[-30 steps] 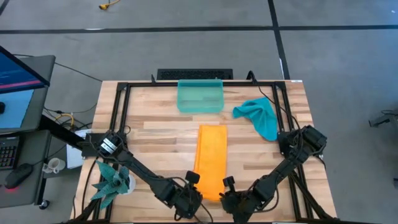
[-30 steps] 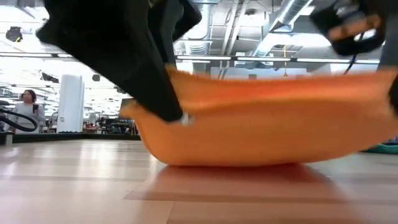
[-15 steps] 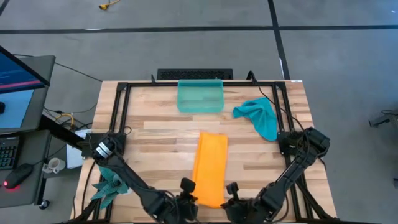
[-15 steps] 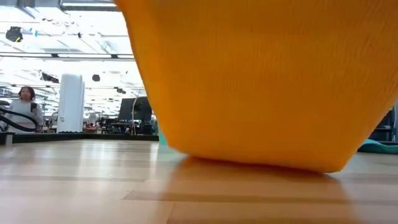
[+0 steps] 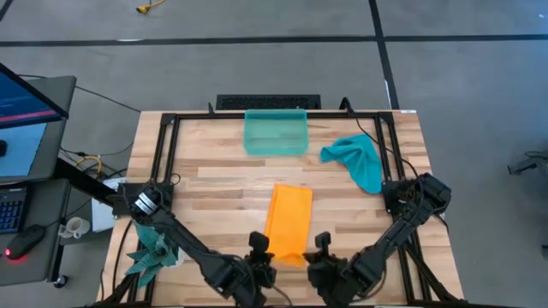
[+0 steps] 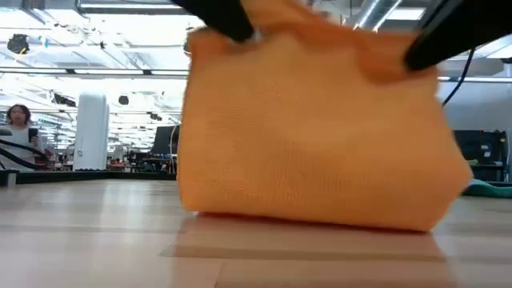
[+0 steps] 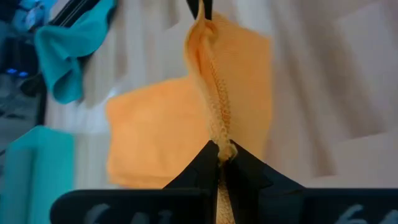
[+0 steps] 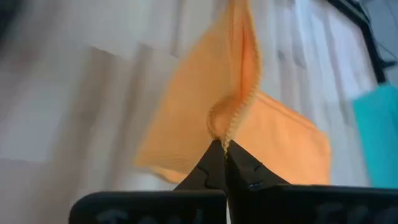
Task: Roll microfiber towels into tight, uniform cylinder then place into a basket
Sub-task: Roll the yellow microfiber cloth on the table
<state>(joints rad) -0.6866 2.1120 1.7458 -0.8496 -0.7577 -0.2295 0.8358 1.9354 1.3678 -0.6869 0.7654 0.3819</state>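
Note:
The bright orange microfiber towel lies lengthwise on the table's near middle. Its far part is flat on the wood; its near edge is raised and, in the low view, the orange towel hangs like a curtain down to the table. My left gripper is shut on the near edge's left corner and my right gripper on its right corner. The teal-blue towel lies crumpled at the far right. The sea-green basket stands at the far middle. My left gripper pinches the towel's hemmed near edge at its left corner between its two fingers, slanting down from the near side. That corner is lifted clear and the cloth hangs below it to the table. My right gripper pinches the same hemmed edge at its right corner between its two fingers, slanting down from the near side. The corner is lifted clear; the edge runs between both grippers with a slight ripple.
A black metal frame runs around the tabletop. A spiky teal plant stands at the near left corner. Bare wood lies between the orange towel and the basket. A monitor and keyboard stand off the table's left side.
Both grippers, still shut on the towel's near corners, have risen and tipped their fingers upward. The near edge has been lifted off the table and now stands up as a hanging sheet, while the far part has stayed flat on the wood.

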